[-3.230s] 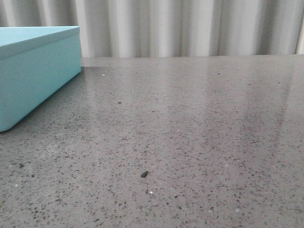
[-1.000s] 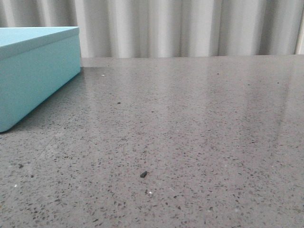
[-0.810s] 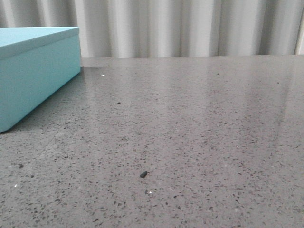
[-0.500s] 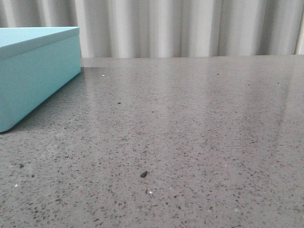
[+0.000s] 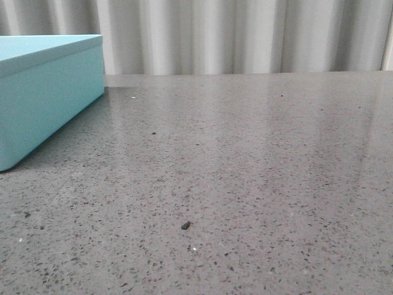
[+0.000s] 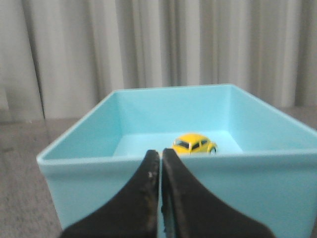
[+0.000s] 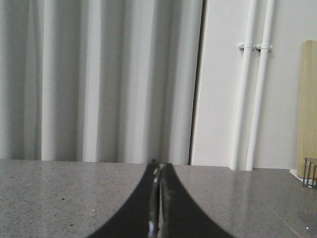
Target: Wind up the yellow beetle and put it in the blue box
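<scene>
The blue box (image 5: 49, 92) ran off the front view's left edge, its interior out of sight there. Beyond the left gripper (image 6: 160, 156), the box's near wall hid the lower part of the yellow beetle (image 6: 194, 144), wheels included. The gripper's dark fingers (image 6: 143, 198) covered the middle of that wall. In the right wrist view, a pale board (image 7: 309, 109) far beside the right gripper (image 7: 159, 171) was cropped.

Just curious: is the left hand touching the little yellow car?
Apart. The left wrist view shows the yellow beetle inside the blue box, while the shut left hand is outside.
</scene>
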{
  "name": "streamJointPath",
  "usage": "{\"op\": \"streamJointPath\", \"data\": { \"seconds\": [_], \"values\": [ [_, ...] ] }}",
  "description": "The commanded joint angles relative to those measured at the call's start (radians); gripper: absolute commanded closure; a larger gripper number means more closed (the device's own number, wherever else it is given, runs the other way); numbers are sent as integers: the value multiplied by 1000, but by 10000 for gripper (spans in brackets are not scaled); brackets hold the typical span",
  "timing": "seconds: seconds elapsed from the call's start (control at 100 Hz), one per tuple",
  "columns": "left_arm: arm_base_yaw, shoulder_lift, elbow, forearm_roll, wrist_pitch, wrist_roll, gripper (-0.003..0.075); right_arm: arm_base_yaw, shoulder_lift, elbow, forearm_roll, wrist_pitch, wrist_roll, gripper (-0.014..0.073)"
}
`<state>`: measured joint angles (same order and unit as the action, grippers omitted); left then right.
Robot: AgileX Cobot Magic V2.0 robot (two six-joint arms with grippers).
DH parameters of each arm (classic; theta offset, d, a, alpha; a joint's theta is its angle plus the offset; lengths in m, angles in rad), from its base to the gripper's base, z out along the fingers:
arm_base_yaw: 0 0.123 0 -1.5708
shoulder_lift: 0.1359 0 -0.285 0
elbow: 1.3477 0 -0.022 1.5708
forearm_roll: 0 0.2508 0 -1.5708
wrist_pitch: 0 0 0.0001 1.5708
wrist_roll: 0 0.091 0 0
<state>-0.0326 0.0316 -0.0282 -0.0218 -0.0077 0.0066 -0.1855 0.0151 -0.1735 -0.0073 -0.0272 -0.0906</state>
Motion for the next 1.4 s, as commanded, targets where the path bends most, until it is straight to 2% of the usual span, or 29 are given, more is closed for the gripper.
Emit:
{"op": "streamJointPath", "data": {
  "seconds": [0.0, 0.04, 0.09, 0.35, 1.39],
  "values": [
    [1, -8, 32, 8, -82, -54, 741, -3, 9, -27, -7, -72, -10, 655],
    [1, -27, 58, 8, -74, -69, 741, -3, 9, -27, -7, -72, -10, 655],
    [1, -66, 53, 8, 52, -74, 741, -3, 9, -27, -7, -72, -10, 655],
    [1, -69, 55, 12, 290, -74, 741, -3, 11, -27, -7, -70, -10, 655],
    [1, -69, 54, 10, 285, -74, 741, -3, 11, -27, -7, -70, -10, 655]
  ]
}}
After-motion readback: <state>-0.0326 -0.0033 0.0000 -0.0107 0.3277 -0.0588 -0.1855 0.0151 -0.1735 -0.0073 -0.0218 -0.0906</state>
